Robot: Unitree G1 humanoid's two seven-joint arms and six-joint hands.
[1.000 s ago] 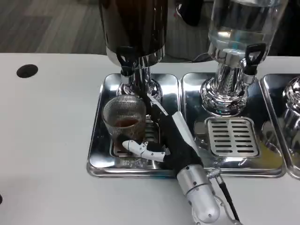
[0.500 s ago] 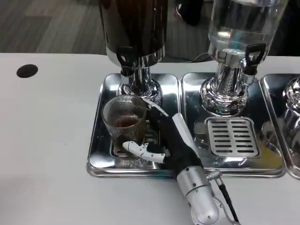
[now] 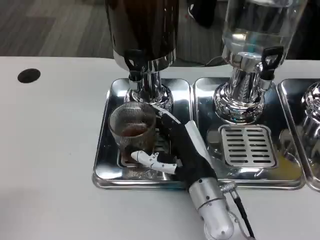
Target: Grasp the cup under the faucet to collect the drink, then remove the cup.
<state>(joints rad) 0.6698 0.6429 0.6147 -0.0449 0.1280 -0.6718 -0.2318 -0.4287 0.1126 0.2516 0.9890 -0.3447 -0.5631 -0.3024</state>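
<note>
Right hand reaches in from 5 o'clock; fingers curve round the ribbed glass cup on its 3 o'clock side, thumb across the cup's base at 6 o'clock. Looks a loose grip, touching the glass. No readable writing or brand anywhere. Cup stands upright on the left steel tray, directly below the dark dispenser's faucet, brown drink in its bottom. White surface all round.
</note>
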